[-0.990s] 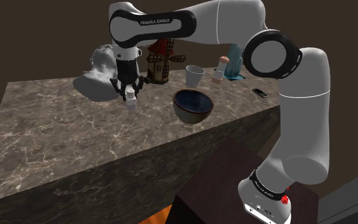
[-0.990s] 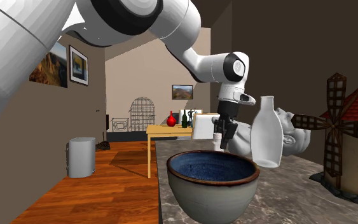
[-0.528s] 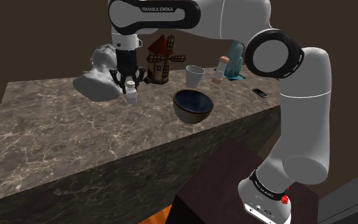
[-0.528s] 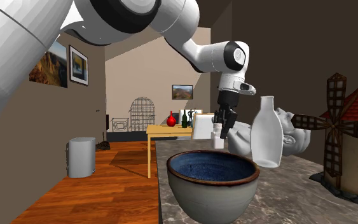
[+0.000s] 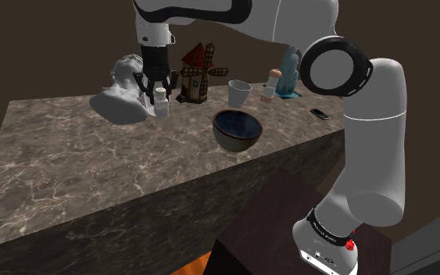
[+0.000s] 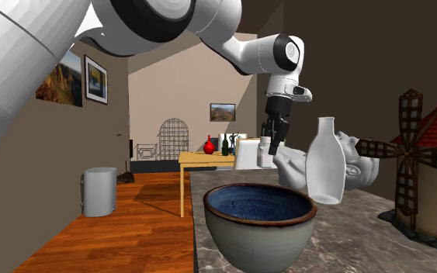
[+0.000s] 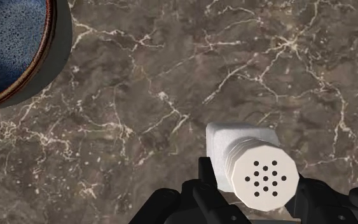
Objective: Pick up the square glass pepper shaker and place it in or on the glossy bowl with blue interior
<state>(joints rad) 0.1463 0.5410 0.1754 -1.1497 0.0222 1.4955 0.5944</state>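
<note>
Above the table (image 5: 93, 164), the hand (image 5: 161, 90) clasps the white shaker (image 7: 254, 172) clear of the surface: lift step. Next, carry it over the bowl (image 5: 237, 130).

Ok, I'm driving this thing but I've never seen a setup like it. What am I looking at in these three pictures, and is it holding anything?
The machine is one white robot arm on a dark box stand, ending in a black two-finger gripper. The shoulder view looks down from beside the stand over a marbled counter. The second exterior view sits low at the counter, close to the bowl, facing the arm. The wrist view looks down along the gripper itself. On the counter stand the blue-lined bowl, a pale bust and a model windmill. The gripper is shut on a small white shaker with a holed cap. The shaker seems to hang clear of the counter, near the bust and off to one side of the bowl.
</note>
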